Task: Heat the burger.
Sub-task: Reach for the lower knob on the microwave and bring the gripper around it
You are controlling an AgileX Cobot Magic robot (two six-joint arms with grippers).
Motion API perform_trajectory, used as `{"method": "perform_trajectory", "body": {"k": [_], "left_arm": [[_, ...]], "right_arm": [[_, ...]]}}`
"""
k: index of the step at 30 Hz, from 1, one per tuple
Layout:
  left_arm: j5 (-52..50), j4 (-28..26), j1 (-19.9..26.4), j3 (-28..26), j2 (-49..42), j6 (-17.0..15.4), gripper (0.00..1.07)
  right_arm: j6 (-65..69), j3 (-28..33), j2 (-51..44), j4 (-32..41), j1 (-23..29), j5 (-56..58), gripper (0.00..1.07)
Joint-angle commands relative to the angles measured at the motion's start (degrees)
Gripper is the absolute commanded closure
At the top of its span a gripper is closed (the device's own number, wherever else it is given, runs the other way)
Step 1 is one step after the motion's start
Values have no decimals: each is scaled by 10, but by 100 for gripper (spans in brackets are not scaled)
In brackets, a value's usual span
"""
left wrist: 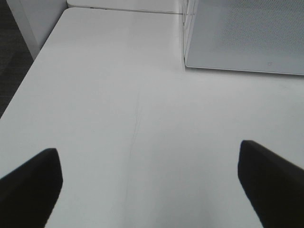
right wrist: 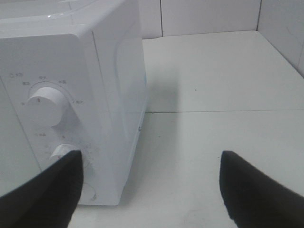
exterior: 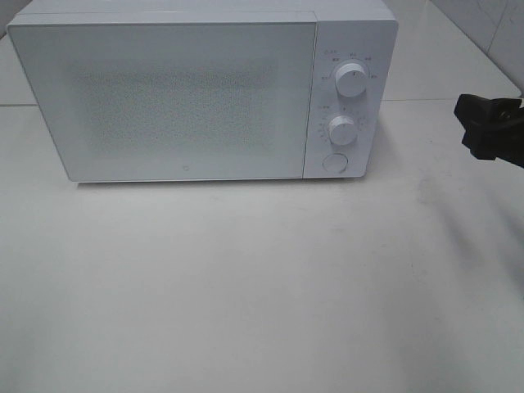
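A white microwave oven (exterior: 164,98) stands on a white table (exterior: 246,295). Its door (exterior: 164,102) is shut flush against the cabinet. The door's perforated panel is not seen through in any view, so the cavity behind it is hidden. The burger is shown in none of the views, and its location cannot be told.

The control panel is located at the end of the microwave oven nearer the right arm. Two white rotary knobs are mounted on it, the upper knob (exterior: 351,79) directly above the lower knob (exterior: 342,130). A round button (exterior: 334,162) is fitted just below the lower knob.

The right gripper (right wrist: 149,190) is held above the table, off the control-panel corner of the microwave oven. Its black fingers (right wrist: 259,190) are spread wide and nothing is gripped. In the right wrist view one finger overlaps the edge of the lower knob; contact cannot be confirmed. In the exterior high view a black part of the right arm (exterior: 494,127) is seen well apart from the control-panel end of the microwave oven.

The left gripper (left wrist: 149,183) is held over the table, off the opposite front corner of the microwave oven and well apart from it. Its fingers (left wrist: 28,185) are spread wide and nothing is gripped.
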Motion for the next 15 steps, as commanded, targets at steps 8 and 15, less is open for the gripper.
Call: {"method": "perform_trajectory", "body": {"k": [8, 15], "left_arm": [[-5, 0, 1, 2, 0, -5, 14], [-5, 0, 1, 2, 0, -5, 14]], "right_arm": [[-162, 1, 99, 162, 80, -148, 29], [-175, 1, 175, 261, 159, -237, 31]]}}
